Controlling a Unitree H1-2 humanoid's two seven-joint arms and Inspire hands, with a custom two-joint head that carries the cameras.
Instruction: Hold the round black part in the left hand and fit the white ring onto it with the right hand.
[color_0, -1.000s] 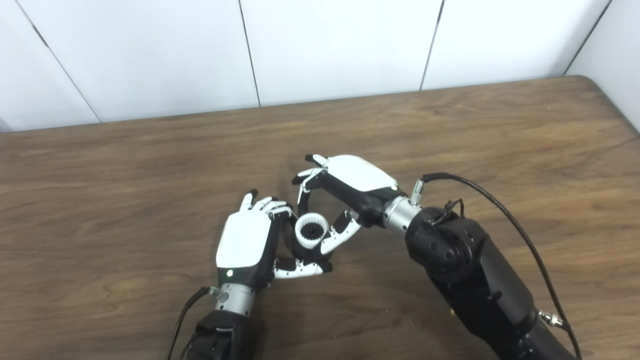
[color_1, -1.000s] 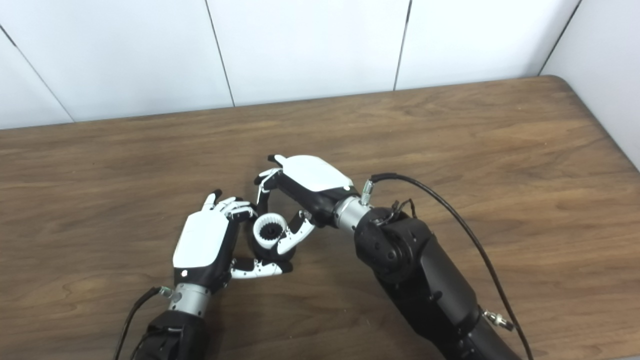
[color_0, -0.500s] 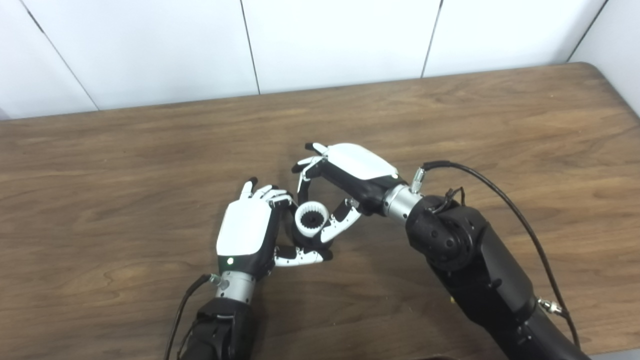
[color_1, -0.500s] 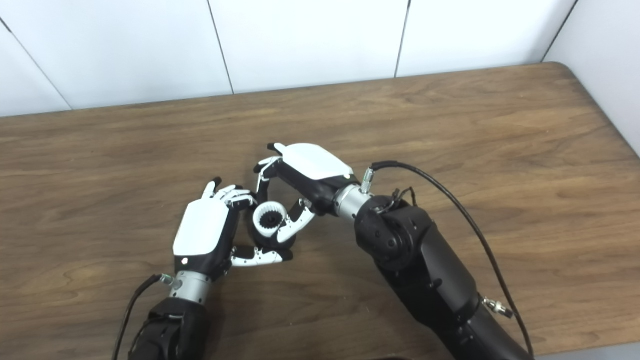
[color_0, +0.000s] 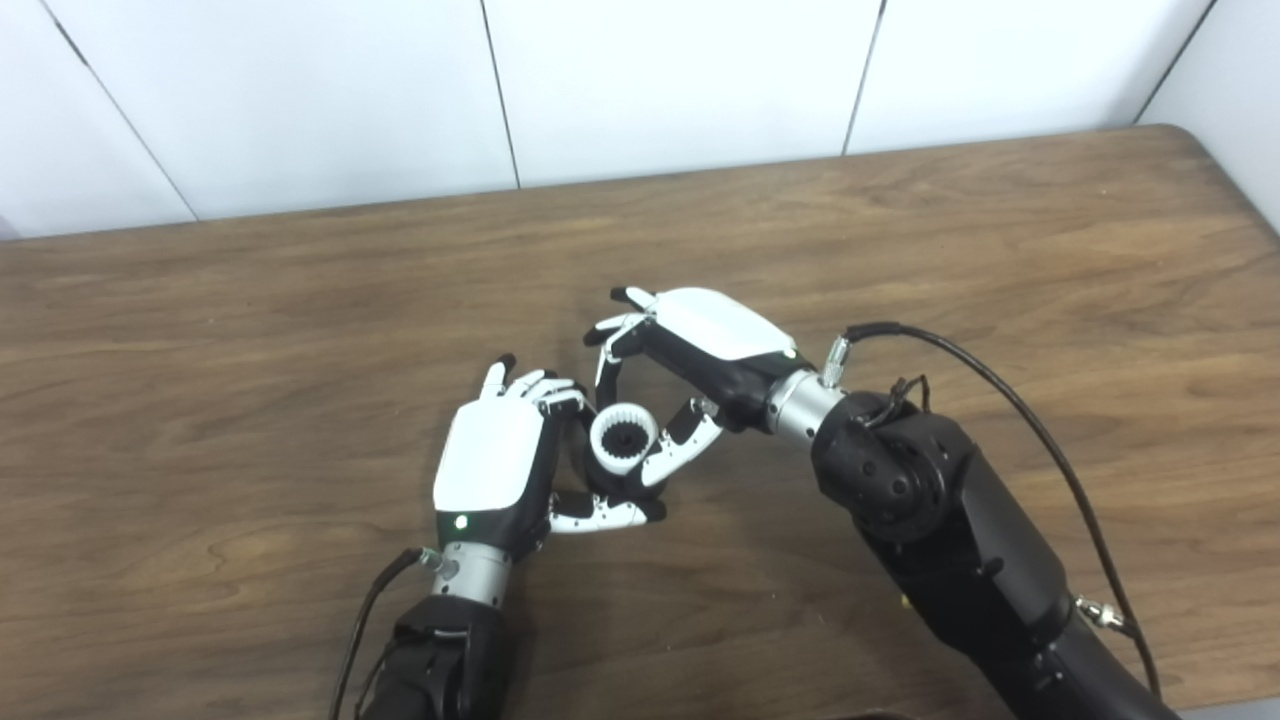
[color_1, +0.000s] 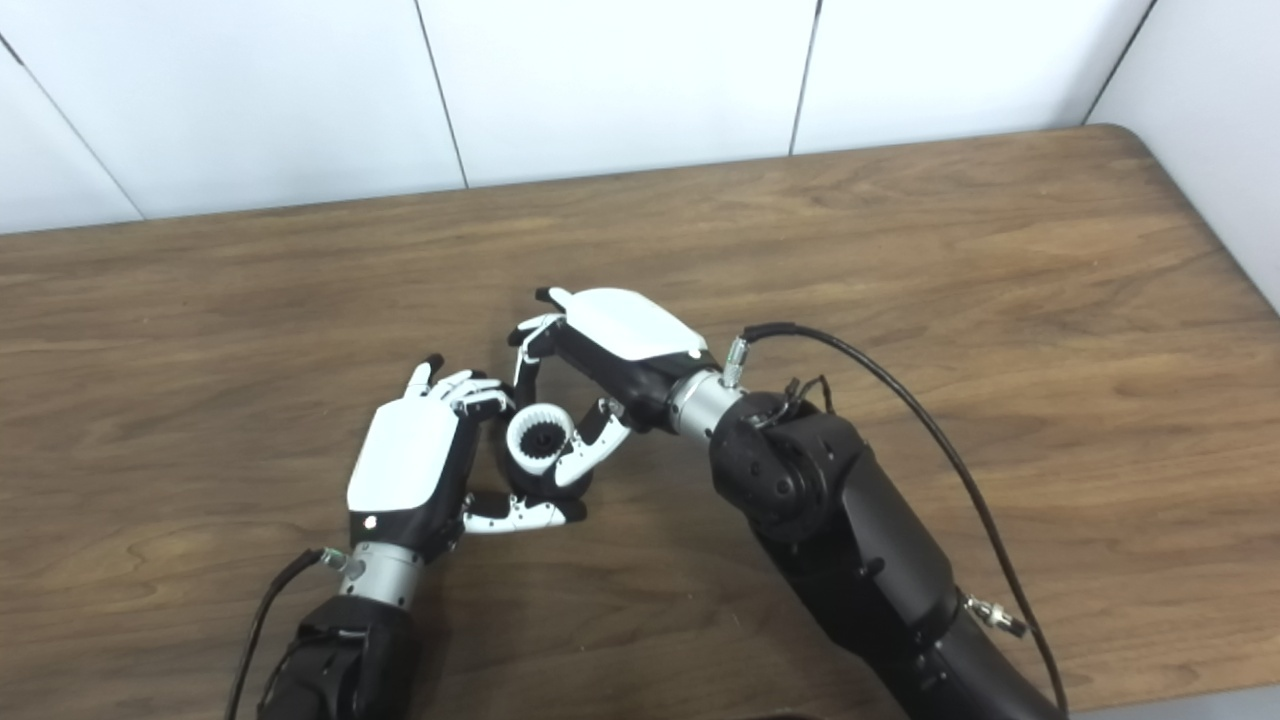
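Presently, item on the bench: our white toothed plastic ring (color_0: 622, 443) sitting on the round black part (color_0: 612, 487), between both hands above the brown wood-grain table (color_0: 1000, 260).

Our left hand (color_0: 497, 470) is closed on the black part, thumb beneath and fingers curled at its far side, presumably so the piece stays fixed and its open face looks up for fitting. Our right hand (color_0: 700, 360) arches over from the right, its thumb (color_0: 678, 456) touching the ring's rim and its fingers (color_0: 612, 342) bent just beyond it; whether it truly grips or merely steadies the ring we cannot tell. We judge the ring seated or nearly so, since its inner teeth surround a dark core. Containers: none in view; everything sits in our hands.
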